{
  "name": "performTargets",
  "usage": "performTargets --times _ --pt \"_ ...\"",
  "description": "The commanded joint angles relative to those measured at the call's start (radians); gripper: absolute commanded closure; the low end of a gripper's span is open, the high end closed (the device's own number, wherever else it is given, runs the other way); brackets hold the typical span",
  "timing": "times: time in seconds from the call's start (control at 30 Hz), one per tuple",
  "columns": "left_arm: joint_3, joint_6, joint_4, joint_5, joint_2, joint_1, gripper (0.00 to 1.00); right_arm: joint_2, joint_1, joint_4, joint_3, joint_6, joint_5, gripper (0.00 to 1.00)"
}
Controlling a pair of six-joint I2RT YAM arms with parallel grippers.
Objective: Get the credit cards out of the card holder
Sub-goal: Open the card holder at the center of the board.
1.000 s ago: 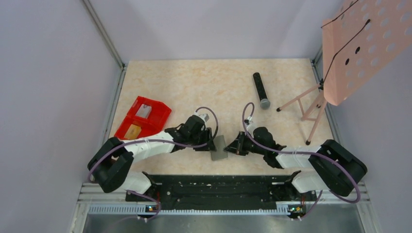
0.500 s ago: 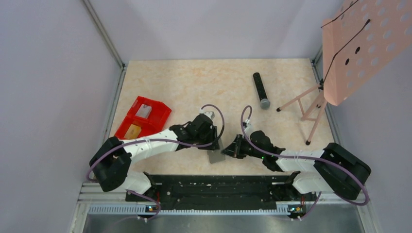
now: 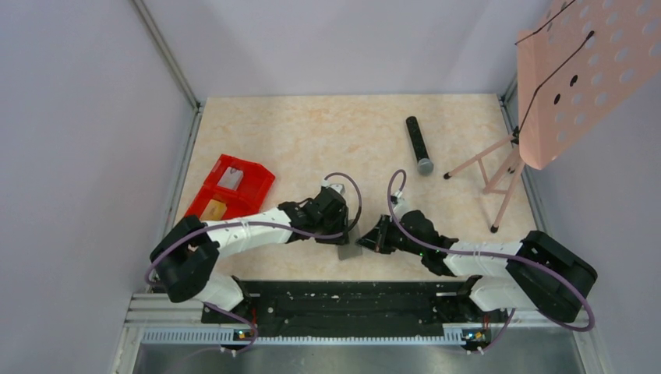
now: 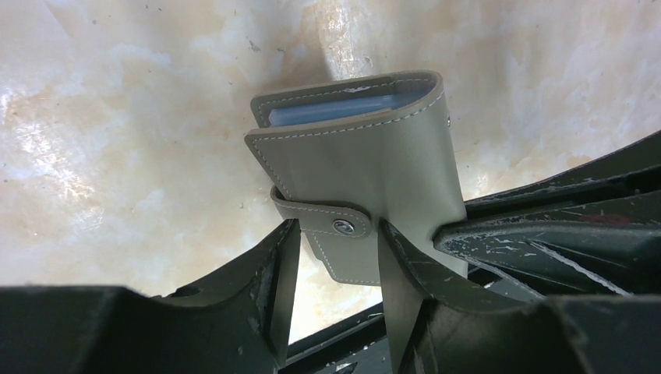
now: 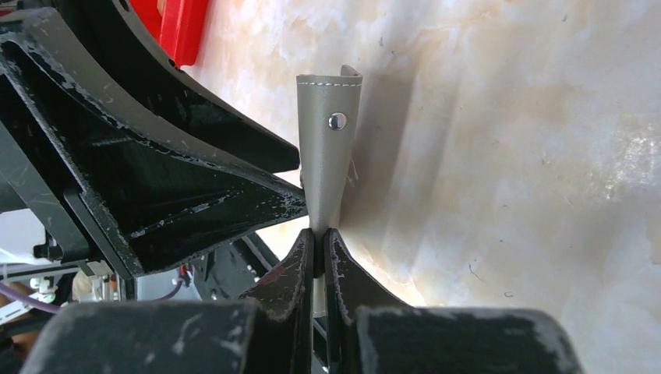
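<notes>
The grey card holder (image 3: 348, 252) is held tilted off the table between my two grippers. In the left wrist view it (image 4: 366, 160) is folded, with blue card edges (image 4: 343, 109) showing at its top opening and a snap strap (image 4: 323, 220) across the lower flap. My left gripper (image 4: 337, 231) is open, its fingers straddling the strap and flap; it also shows in the top view (image 3: 340, 231). My right gripper (image 5: 318, 232) is shut on the folded spine edge of the holder; it also shows in the top view (image 3: 363, 243).
A red two-compartment bin (image 3: 230, 189) sits to the left, holding small items. A black microphone (image 3: 418, 145) lies at the back centre. A pink music stand (image 3: 577, 70) stands at the right on a tripod (image 3: 491, 175). The black rail (image 3: 343, 300) runs along the near edge.
My left gripper has turned a little at the card holder. The holder has tipped up, showing smaller from above. My right gripper keeps its pinch, shifted slightly left.
</notes>
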Motion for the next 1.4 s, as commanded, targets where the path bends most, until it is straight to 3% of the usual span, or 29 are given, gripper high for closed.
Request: performTargets --times 0.0,0.23,0.57,0.97,1.23,1.37 --pt "0.019 0.001 0.04 0.001 0.034 -0.006 0.53 -0.012 0.018 0.064 0.008 -0.001 0.006 1.0" --pt "0.014 0.001 0.028 -0.027 0.054 -0.006 0.65 -0.015 0.021 0.079 -0.012 0.003 0.016 1.0" --pt "0.015 -0.008 -0.009 -0.086 0.025 -0.006 1.0 -0.035 0.021 0.064 -0.027 -0.014 0.037 1.0" --pt "-0.016 -0.025 -0.021 -0.1 -0.06 -0.005 1.0 -0.124 -0.033 -0.188 0.003 -0.122 0.108 0.99" --pt "-0.082 -0.042 0.069 -0.044 -0.09 0.005 1.0 -0.195 -0.053 -0.401 0.077 -0.196 0.199 0.83" --pt "-0.105 -0.054 0.092 -0.023 -0.096 0.012 1.0 -0.196 -0.053 -0.472 0.115 -0.207 0.208 0.67"
